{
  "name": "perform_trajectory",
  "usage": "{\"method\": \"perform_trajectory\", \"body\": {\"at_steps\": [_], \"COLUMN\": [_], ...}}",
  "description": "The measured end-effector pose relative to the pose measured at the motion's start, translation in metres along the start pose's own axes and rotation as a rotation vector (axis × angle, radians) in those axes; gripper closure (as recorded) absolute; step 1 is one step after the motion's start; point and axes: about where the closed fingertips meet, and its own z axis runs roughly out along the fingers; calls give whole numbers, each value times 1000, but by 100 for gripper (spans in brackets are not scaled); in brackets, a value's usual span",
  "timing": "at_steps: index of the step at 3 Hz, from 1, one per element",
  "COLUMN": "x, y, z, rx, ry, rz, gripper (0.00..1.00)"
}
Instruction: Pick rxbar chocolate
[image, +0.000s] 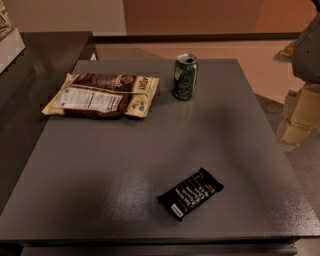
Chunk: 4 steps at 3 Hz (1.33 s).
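The rxbar chocolate (191, 194) is a small flat black wrapper with white text lines and a white label at its near-left end. It lies flat and slanted on the grey table (100, 170), near the front edge and right of centre. My gripper (300, 116) shows as blurred grey and cream parts at the right edge of the camera view. It is off the table's right side, up and to the right of the bar, and touches nothing.
A brown-and-cream snack bag (102, 95) lies flat at the table's back left. A green can (185, 77) stands upright at the back centre. A dark counter (30, 65) adjoins the table on the left.
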Motion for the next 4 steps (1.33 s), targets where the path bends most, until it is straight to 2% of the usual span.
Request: {"method": "perform_trajectory", "body": {"at_steps": [1,2,4], "x": [0,-4,-18], "y": [0,0,22], "z": [0,5,39], "rx": [0,-63,-213], "ry": [0,-13,-53], "rz": [0,-46,-252], "gripper": [0,0,0]}}
